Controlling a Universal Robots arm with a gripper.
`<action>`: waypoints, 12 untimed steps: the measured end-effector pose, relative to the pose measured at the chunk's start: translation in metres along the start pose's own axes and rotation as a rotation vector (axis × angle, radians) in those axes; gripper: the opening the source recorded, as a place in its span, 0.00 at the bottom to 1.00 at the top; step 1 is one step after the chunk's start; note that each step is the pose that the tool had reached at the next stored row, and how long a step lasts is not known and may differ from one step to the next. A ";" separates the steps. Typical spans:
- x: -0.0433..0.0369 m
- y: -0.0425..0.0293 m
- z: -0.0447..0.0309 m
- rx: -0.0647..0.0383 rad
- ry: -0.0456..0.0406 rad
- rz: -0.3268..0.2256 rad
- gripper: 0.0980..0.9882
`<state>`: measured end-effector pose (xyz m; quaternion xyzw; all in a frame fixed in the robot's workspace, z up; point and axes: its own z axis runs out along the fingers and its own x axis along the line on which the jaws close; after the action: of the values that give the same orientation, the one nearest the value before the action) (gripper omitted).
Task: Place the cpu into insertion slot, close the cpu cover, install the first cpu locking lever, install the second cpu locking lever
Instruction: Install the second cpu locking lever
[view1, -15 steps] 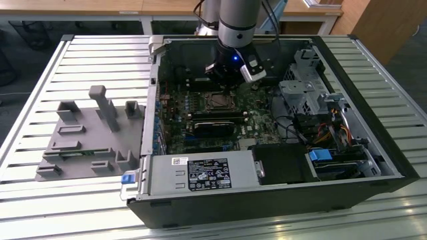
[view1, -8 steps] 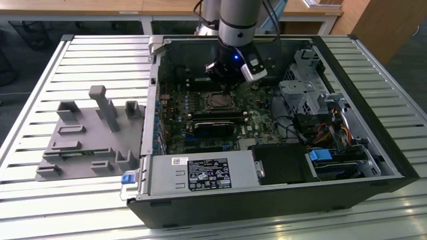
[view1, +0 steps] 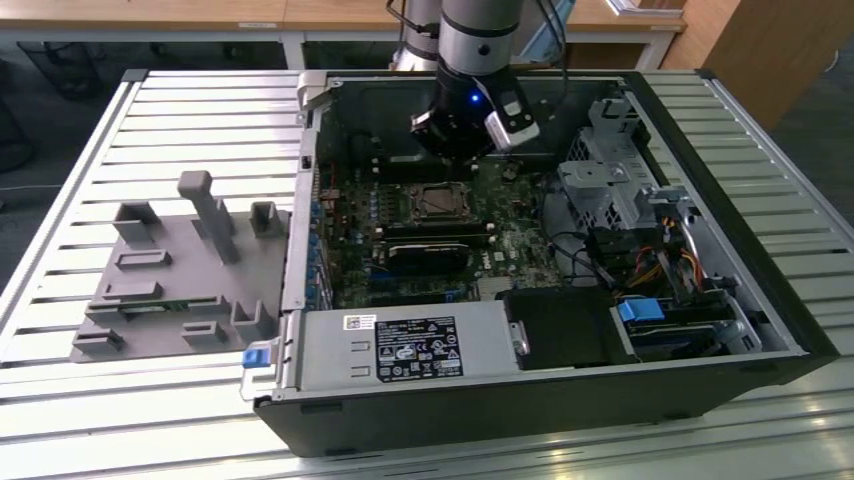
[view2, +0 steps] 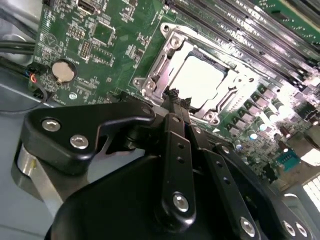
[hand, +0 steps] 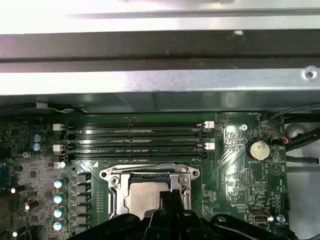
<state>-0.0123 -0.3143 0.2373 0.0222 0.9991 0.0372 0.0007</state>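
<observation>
A: What lies across the exterior view, from its left to its right?

B: A grey fixture block (view1: 180, 270), then the open computer case (view1: 747, 190). The cpu (hand: 147, 199) sits in the insertion slot (view1: 435, 203) with the cpu cover (view2: 165, 60) shut over it.

A: And the gripper (view2: 175, 95)?

B: Its fingertips are pressed together, empty, just above the socket's rim.

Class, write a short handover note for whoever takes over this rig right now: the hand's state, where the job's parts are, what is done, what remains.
Hand: black fingers together, holding nothing, poised at the socket's edge.
Small square silver-topped cpu already sits in the silver-rimmed square insertion slot on the green motherboard.
Thin silver windowed cpu cover appears to lie down around the chip.
Whether either locking lever is latched cannot be told; check both.
</observation>
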 end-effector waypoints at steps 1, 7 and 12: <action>0.0000 -0.0003 -0.0001 0.000 0.0001 0.000 0.01; 0.0002 -0.0130 -0.0011 0.000 0.0002 0.000 0.01; 0.0002 -0.0262 -0.0019 -0.004 0.0001 0.000 0.01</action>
<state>-0.0137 -0.3405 0.2373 0.0222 0.9990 0.0393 0.0007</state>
